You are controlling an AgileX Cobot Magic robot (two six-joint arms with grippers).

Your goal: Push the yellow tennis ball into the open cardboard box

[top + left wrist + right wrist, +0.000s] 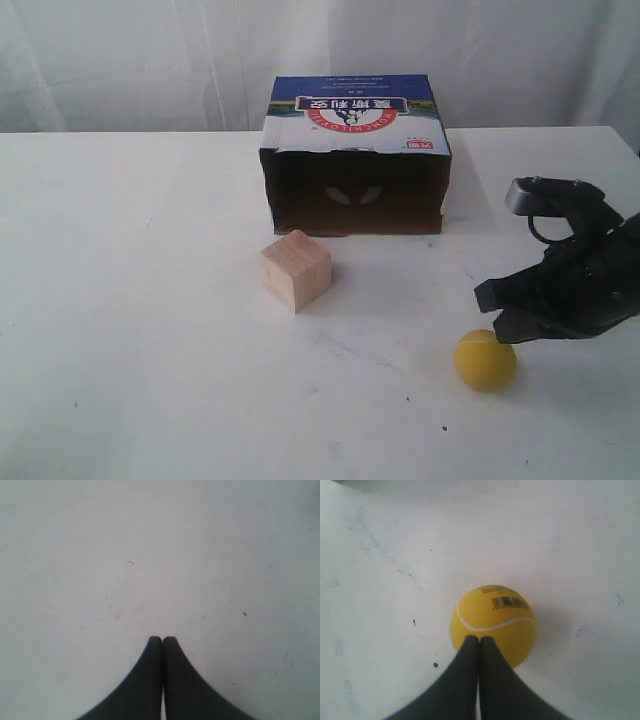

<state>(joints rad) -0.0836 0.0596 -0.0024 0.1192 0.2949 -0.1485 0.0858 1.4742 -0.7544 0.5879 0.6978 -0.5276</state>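
Note:
The yellow tennis ball [485, 360] rests on the white table at the front right, far from the open cardboard box [356, 125], whose dark open side faces forward. My right gripper [493, 315] is shut with nothing between its fingers, just right of and above the ball. In the right wrist view its tips [479, 639] overlap the ball [495, 612]; I cannot tell whether they touch it. My left gripper [162, 639] is shut over bare table and does not show in the exterior view.
A pale wooden cube [296, 270] stands in front of the box's left half, between the box and the table's front. The white table [130, 300] runs wide to the left. White curtains hang behind.

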